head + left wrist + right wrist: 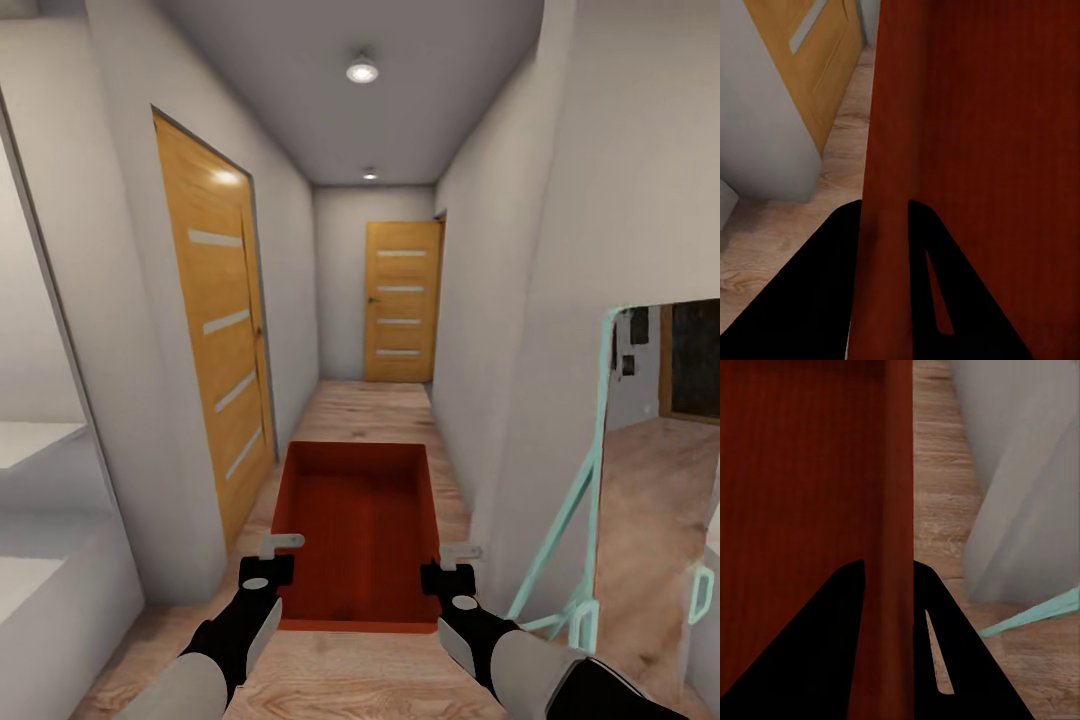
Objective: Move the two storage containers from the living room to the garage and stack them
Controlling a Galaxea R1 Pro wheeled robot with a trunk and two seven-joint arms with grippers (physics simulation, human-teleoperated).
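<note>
Narrow hallway, pale grey walls, wood plank floor (365, 410). One orange-red storage container (360, 535) is carried in front of the robot, open side up, held level between both arms. Left end effector (268, 560) pinches the container's left wall near the close corner; in the left wrist view the wall (881, 225) runs between its two dark fingers (817, 300). Right end effector (452, 568) pinches the right wall (896, 547) the same way. Orange door (215, 330) on the left wall, another door (402, 300) at the corridor's far end. A teal-framed mirror (650, 470) leans at right.
</note>
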